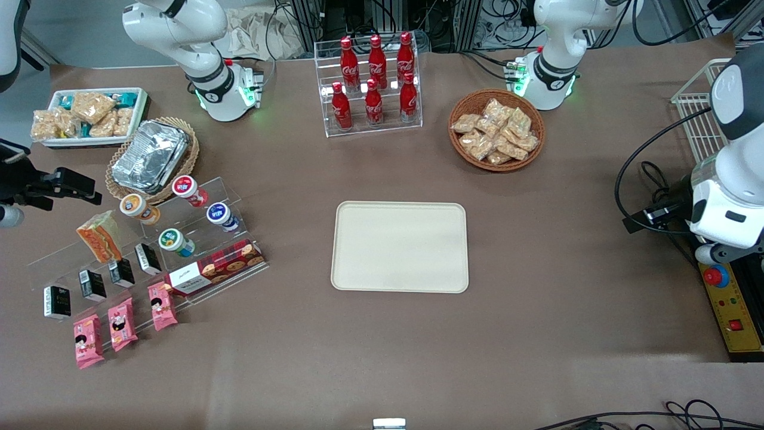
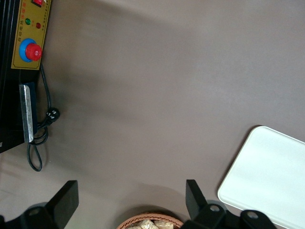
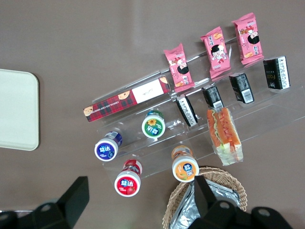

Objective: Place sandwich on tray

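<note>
The sandwich (image 1: pixel 99 236) is a wrapped triangular wedge with orange and green filling. It lies on a step of a clear acrylic display stand (image 1: pixel 179 239), toward the working arm's end of the table. It also shows in the right wrist view (image 3: pixel 225 133). The cream-beige tray (image 1: pixel 400 246) lies empty at the middle of the table and shows in the right wrist view (image 3: pixel 16 109) and the left wrist view (image 2: pixel 271 176). My right gripper (image 1: pixel 71 184) hangs above the table, a little farther from the front camera than the sandwich. In its own view the gripper (image 3: pixel 138 191) is open and empty.
The stand also holds yogurt cups (image 3: pixel 153 125), small black boxes (image 3: pixel 241 87), a cookie box (image 3: pixel 126 99) and pink snack packs (image 3: pixel 178 67). A wicker basket with foil containers (image 1: pixel 152 156) stands beside the gripper. A cola rack (image 1: pixel 373 80), a snack basket (image 1: pixel 496 129) and a white snack tray (image 1: pixel 89 116) stand farther back.
</note>
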